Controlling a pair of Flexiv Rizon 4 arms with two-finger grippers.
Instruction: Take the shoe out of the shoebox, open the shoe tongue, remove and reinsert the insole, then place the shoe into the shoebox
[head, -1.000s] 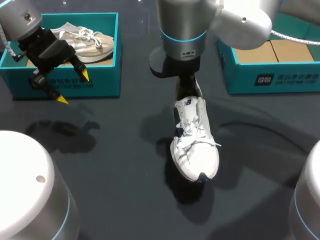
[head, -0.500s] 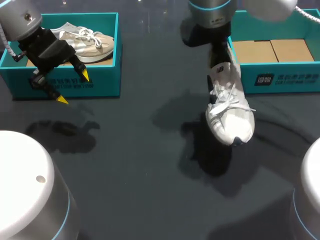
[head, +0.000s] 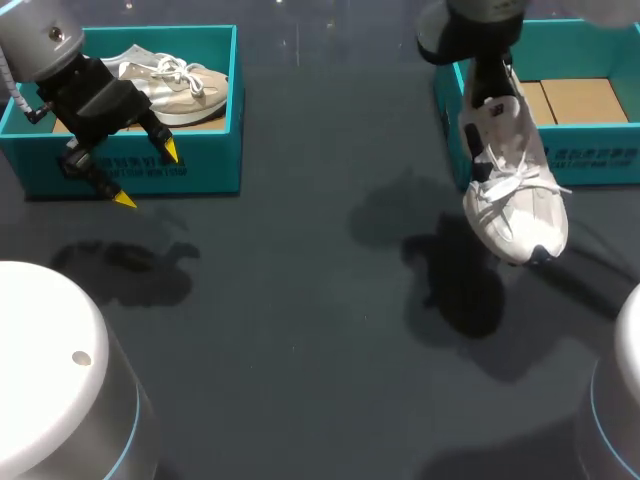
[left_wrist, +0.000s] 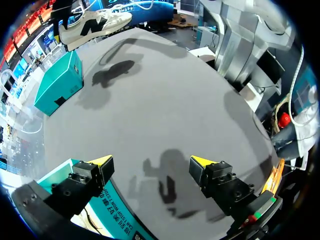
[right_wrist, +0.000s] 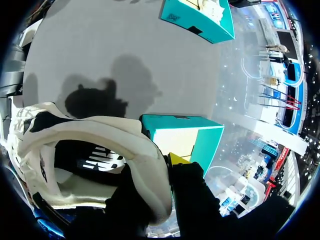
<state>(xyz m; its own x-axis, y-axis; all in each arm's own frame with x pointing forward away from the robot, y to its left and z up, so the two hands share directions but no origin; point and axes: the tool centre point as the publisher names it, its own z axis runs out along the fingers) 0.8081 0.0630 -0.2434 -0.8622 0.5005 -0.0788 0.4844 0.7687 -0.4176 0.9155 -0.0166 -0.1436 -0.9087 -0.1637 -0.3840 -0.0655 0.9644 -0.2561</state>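
A white sneaker (head: 515, 195) hangs toe-down above the table, in front of the right teal shoebox (head: 590, 158). My right gripper (head: 487, 85) is shut on its heel collar. In the right wrist view one yellow fingertip (right_wrist: 176, 159) presses the outside of the collar of the sneaker (right_wrist: 95, 145); the other finger is hidden inside the shoe. The right shoebox (right_wrist: 187, 137) lies just beyond. My left gripper (head: 148, 175) stands open with nothing in it, at the front wall of the left teal shoebox (head: 200, 170). From the left gripper (left_wrist: 150, 162), the sneaker (left_wrist: 92, 22) shows far across the table.
A beige shoe (head: 170, 80) lies in the left shoebox. Brown cardboard (head: 570, 100) lines the floor of the right shoebox. The dark tabletop (head: 300, 300) stretches between the two boxes. Both arm bases stand at the near corners.
My right arm has carried the white sneaker from the table's middle to the right and back, up to the right shoebox. The left arm has stayed still.
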